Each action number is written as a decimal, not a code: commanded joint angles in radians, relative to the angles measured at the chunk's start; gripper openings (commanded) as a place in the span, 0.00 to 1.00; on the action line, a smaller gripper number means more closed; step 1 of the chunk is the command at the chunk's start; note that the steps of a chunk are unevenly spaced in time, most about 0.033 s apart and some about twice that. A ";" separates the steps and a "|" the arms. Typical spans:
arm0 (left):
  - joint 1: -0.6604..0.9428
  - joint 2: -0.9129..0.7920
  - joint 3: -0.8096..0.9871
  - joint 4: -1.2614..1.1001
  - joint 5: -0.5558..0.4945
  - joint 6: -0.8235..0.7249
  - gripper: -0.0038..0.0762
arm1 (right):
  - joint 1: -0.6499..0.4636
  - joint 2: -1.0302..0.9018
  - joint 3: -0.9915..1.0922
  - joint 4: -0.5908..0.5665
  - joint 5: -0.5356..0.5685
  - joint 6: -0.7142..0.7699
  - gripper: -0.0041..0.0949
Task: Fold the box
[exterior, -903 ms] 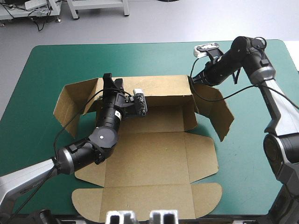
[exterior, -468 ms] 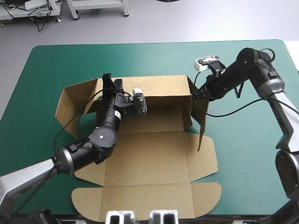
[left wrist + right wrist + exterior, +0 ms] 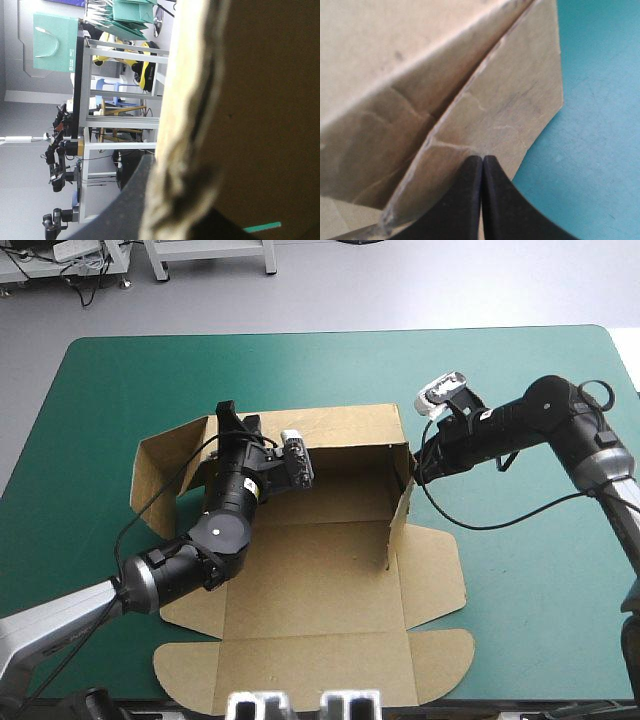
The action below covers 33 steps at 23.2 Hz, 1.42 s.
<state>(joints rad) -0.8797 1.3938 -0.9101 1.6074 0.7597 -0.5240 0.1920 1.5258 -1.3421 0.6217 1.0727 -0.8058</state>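
We see the brown box [image 3: 320, 570] near the middle of the teal-green counter [image 3: 520, 620], and it is only partly formed. At its 9 o'clock side the left flap [image 3: 165, 465] is raised and opens outward. The left pincer [image 3: 235, 425] is at the upper edge of the back wall [image 3: 345, 425], near the corner at about 11 o'clock. In its own view the board is very close and blurred, so we cannot tell if this pincer is wide or narrow. The back wall stands upright along the 12 o'clock side. Toward 6 o'clock the base and the lid panel [image 3: 320, 675] lie flat on the counter. At 3 o'clock the right flap [image 3: 400, 512] stands upright, turned inward. The right pincer [image 3: 416, 468] is just outside it. Its black fingers [image 3: 465, 200] are narrow, closed together into one point, and the tips touch the flap's outer face.
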 commanded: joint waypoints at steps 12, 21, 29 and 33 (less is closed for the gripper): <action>0.000 -0.042 -0.028 0.005 -0.023 0.025 0.04 | -0.131 -0.224 0.478 0.556 -0.311 -0.782 0.02; 0.000 -0.042 -0.028 -0.085 -0.027 0.036 0.04 | -0.151 -0.226 0.485 0.449 -0.154 -0.706 0.65; 0.000 -0.003 -0.028 -0.083 -0.048 0.111 0.04 | -0.151 -0.226 0.485 0.612 -0.074 -0.797 0.76; 0.000 0.029 -0.030 -0.083 -0.044 0.111 0.04 | -0.151 -0.226 0.485 0.615 -0.082 -0.802 0.75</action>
<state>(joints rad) -0.8788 1.4278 -0.9132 1.5179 0.7069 -0.4075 0.0493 1.3324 -0.8352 1.1683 0.9732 -1.5902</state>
